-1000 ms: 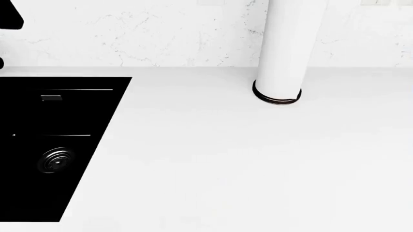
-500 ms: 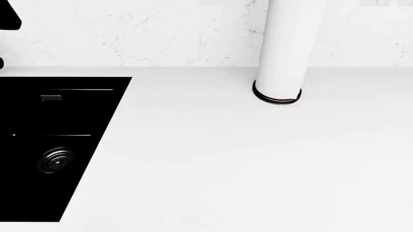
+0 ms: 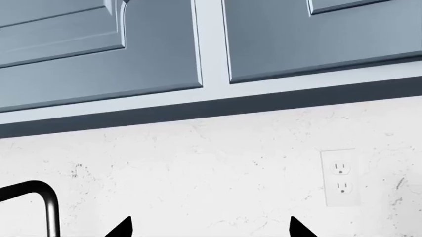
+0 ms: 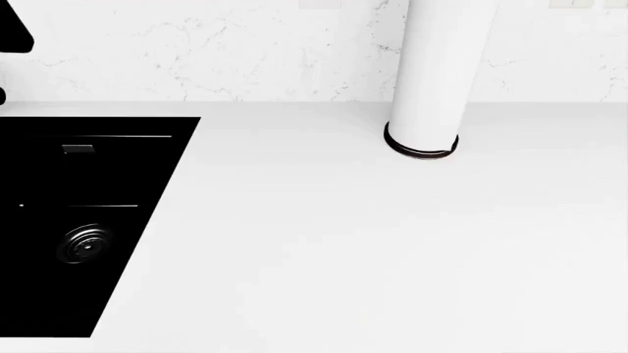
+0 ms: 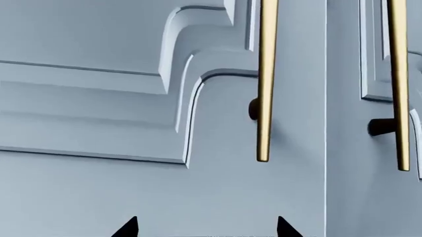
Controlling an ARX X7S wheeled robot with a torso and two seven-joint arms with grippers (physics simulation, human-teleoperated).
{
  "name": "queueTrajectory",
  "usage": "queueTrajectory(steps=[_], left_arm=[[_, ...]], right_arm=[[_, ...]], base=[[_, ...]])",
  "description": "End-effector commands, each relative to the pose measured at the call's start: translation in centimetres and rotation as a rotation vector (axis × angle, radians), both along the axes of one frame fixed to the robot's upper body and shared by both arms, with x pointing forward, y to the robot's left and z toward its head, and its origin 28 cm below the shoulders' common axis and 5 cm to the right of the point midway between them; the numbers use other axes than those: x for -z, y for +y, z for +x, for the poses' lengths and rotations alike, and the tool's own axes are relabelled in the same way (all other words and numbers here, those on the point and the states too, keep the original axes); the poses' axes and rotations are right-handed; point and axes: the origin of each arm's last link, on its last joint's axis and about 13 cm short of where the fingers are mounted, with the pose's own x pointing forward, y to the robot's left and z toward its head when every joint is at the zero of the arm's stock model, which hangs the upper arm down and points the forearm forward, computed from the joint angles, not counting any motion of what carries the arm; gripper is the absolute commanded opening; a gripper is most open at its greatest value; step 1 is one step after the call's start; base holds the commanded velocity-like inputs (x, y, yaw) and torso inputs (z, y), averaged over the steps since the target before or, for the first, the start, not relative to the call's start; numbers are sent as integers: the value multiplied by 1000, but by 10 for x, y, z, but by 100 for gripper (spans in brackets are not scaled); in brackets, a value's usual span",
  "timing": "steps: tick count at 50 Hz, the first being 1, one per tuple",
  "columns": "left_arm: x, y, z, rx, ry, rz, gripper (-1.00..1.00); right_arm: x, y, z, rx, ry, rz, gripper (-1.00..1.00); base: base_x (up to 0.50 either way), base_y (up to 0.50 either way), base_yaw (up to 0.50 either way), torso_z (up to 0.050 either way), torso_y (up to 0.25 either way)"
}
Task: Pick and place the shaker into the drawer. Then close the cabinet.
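Both pincers sit with their prongs spread apart and nothing between them. Only the two dark tips of the left pincer (image 3: 209, 228) show in its wrist view, facing a white marbled backsplash (image 3: 197, 168) with a white wall socket (image 3: 341, 177) on it. Blue-grey upper cabinet doors (image 3: 132, 44) hang above the backsplash, and a bent black faucet pipe (image 3: 41, 197) shows near one of the tips. The right pincer (image 5: 205, 228) also shows just two dark tips, held close in front of a blue-grey panelled cabinet door (image 5: 92, 98). Two long brass handles (image 5: 266, 79) run down that door and its neighbour, each standing off on a dark post.

From the head view, a plain white tabletop (image 4: 373, 243) spreads wide, meeting the marbled wall at the back. A black sink (image 4: 79, 220) is sunk into its left part, with a round ribbed drain (image 4: 87, 244) near the bottom. A tall white cylinder with a black ring at its base (image 4: 422, 143) stands upright on the tabletop near the back wall, well apart from the sink.

Neither the shaker nor the drawer can be found in any of these views, so I cannot tell where they are.
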Motion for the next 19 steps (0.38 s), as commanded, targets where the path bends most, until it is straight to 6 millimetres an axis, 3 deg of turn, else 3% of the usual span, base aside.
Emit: queueTrajectory(steps=[1,19], left_arm=[[1,1,1,-3,2,-2,100],[1,2,0,-6,2,-2,100]], right_arm=[[6,-5,19,33,52,8,100],[7,-6,29,39,74,9,100]], base=[[0,0,0,0,-10],[0,0,0,0,-2]])
